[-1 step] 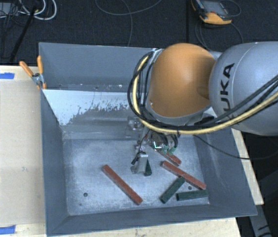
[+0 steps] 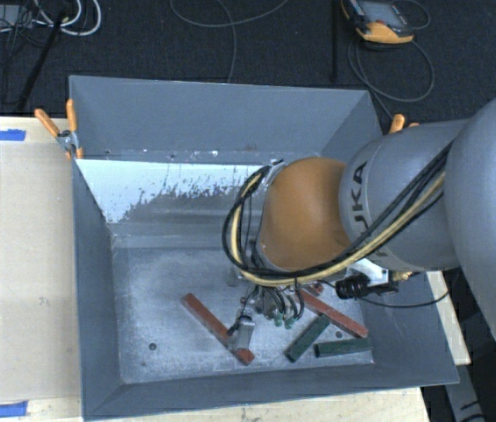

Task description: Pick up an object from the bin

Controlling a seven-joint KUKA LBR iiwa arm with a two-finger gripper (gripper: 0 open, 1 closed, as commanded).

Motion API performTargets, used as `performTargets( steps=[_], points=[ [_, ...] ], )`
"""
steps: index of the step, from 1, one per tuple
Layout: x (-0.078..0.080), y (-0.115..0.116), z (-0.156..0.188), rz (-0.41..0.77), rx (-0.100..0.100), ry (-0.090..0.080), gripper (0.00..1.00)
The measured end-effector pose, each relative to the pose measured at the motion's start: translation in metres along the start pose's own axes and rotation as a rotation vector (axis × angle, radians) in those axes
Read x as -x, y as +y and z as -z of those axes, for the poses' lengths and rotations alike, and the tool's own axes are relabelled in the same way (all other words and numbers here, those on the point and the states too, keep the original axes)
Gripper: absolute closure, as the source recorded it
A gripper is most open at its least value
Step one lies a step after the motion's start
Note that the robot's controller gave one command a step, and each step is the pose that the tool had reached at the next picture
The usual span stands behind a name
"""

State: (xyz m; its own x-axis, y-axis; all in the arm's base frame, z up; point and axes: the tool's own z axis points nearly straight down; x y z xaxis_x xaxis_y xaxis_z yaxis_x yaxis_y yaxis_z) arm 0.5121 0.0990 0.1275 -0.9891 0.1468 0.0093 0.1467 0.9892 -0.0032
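The gripper (image 2: 243, 330) is low over the floor of the bin (image 2: 142, 271), near 6 o'clock of the floor. It sits at the lower-right part of a red bar (image 2: 206, 315). Whether it touches the bar, and whether its jaws are apart or together, I cannot tell, as the wrist's dark cables (image 2: 241, 227) and the orange cover (image 2: 305, 209) crowd that spot.

Three other things lie close, all toward 3 o'clock of the gripper. A second red bar (image 2: 340, 319) is partly under the wrist. A green bar (image 2: 306, 338) lies just beside the gripper's tangle of parts. Another green bar (image 2: 343, 350) lies beyond it, toward the bin's right wall. The two green bars come close together at their nearer ends; I cannot tell whether they touch. The floor toward 9 o'clock of the red bar is bare metal.

The red bar lies flat. Its long axis runs from about 10 o'clock to about 4 o'clock, with the 4 o'clock end nearest the bin's near wall. The second red bar lies on much the same slant. The first green bar points from about 1 to 7 o'clock, and the other lies nearly 3 to 9.

On the grey arm (image 2: 424, 200) the letters "KU" can be read; the rest of the word is hidden.
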Motion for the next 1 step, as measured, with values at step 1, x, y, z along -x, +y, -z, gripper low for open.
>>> performTargets(
  steps=[1],
  points=[
    [-0.0009, 0.0385, -0.0601, -0.193, 0.003, -0.002, 0.0]
  ],
)
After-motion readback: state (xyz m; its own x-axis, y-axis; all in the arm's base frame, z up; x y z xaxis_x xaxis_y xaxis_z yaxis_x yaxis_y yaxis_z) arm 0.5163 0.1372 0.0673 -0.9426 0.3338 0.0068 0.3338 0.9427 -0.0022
